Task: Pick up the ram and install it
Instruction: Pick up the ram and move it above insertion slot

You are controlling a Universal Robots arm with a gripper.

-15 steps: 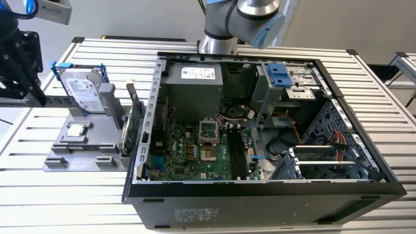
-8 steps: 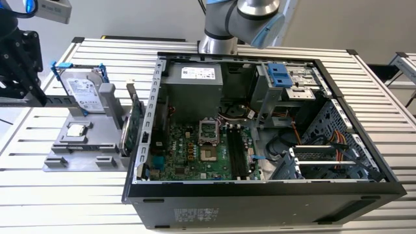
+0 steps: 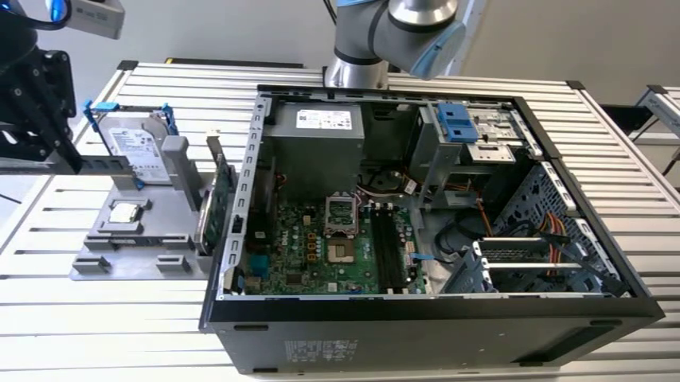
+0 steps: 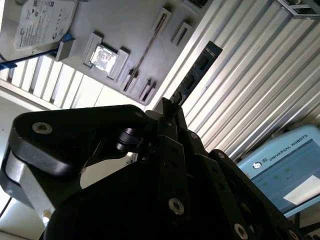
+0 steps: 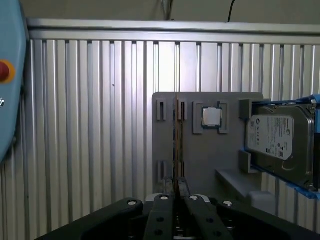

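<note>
Jaws pinch the ram [image 4: 196, 70], broadside in second wrist view, edge-on in first.

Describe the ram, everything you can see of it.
The ram is a thin, long, narrow stick, dark in the second wrist view, with darker chip rectangles along its face. In the first wrist view it shows edge-on as a slim line. Its middle is pinched between the fingertips of the gripper; the rest juts out on either side, touching nothing else that I can see. Behind it lie the grey holder plate and the slatted table.
</note>
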